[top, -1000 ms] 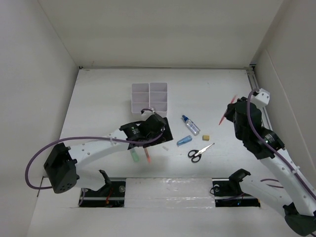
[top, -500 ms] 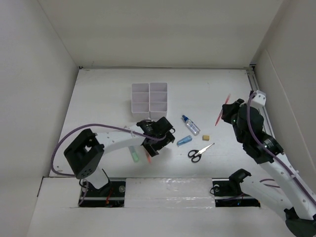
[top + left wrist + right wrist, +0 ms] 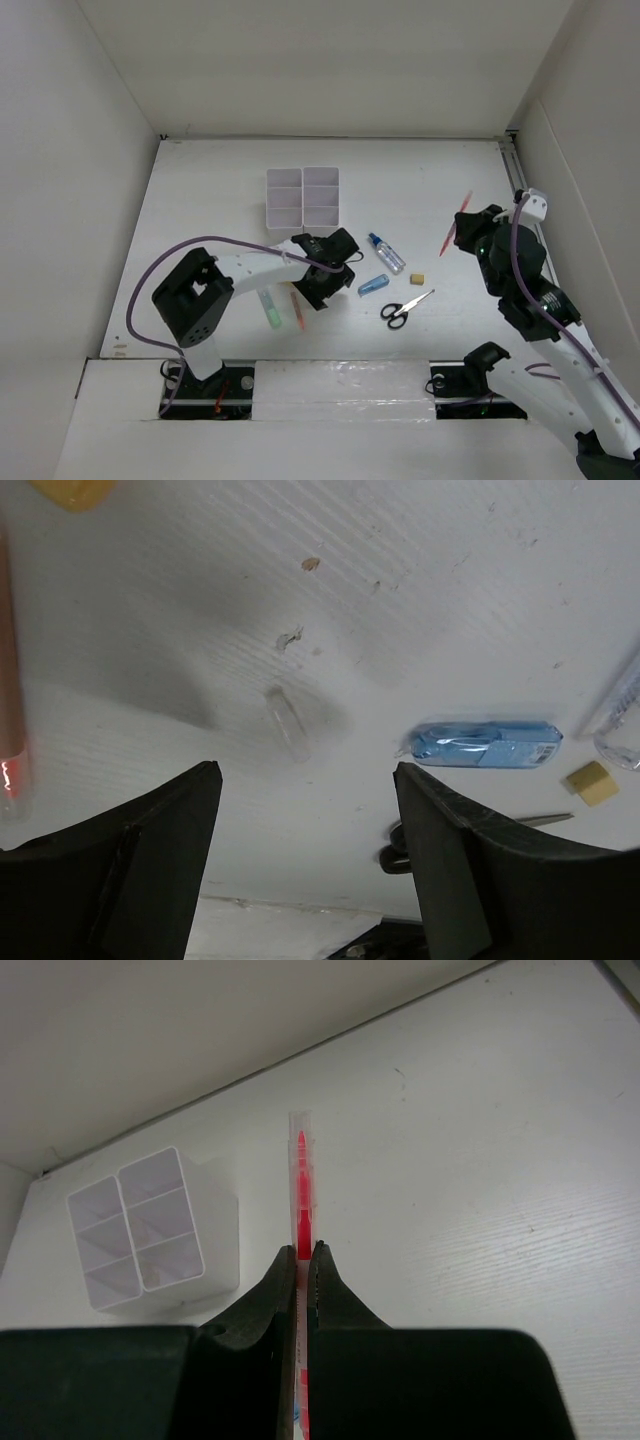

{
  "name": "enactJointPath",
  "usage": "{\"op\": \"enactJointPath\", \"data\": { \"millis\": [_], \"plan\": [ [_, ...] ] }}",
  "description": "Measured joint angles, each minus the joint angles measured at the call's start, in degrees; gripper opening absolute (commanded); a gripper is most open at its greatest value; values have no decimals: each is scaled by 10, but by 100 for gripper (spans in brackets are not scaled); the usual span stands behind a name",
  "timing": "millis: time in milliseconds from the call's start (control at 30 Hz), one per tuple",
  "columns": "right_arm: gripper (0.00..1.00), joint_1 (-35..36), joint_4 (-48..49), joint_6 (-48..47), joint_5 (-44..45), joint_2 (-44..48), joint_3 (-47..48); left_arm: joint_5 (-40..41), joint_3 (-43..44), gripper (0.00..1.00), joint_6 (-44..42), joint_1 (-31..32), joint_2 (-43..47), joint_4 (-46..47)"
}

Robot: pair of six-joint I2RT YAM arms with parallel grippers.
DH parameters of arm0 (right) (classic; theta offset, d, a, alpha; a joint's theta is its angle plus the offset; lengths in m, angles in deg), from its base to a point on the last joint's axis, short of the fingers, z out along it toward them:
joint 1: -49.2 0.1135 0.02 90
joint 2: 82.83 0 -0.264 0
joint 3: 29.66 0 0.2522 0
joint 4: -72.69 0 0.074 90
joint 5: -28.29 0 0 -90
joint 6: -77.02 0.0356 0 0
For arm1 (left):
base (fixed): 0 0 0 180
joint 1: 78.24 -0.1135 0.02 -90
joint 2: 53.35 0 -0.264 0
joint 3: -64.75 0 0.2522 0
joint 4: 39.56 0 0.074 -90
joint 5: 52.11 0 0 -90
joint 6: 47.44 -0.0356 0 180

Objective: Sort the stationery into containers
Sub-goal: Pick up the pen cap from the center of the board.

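Left jaws — moved off the orange pen point(image 3: 296, 311), now low astride a small clear piece point(image 3: 288, 723) on the surface point(image 3: 450, 610); parted, narrowing, empty; pickup likely. Right jaws — clamped on red pen point(image 3: 302, 1190), aloft, undelivered.

a robot manipulation lab, set up as a boxed-in test cell
plain white walls point(image 3: 300, 70) close round a white table point(image 3: 200, 190). a left arm point(image 3: 250, 272) and right arm point(image 3: 535, 300) trailing purple cables point(image 3: 131, 318) are bolted to a rail point(image 3: 340, 385) at its near edge. the props laid out include an organiser tray point(image 3: 303, 197) and scissors point(image 3: 403, 309).
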Motion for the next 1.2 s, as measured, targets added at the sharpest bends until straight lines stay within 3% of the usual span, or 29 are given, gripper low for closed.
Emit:
{"op": "enactJointPath", "data": {
  "millis": [100,400,1200],
  "plan": [
    [0,0,6,-2,-9,12,-10,2,38,66,1,-3,-30,-25],
    [0,0,16,-8,-24,52,-25,-3,53,45,9,-3,-72,-62],
    [0,7,17,-29,-41,91,-25,-21,85,29,19,-5,-107,-106]
  ]
}}
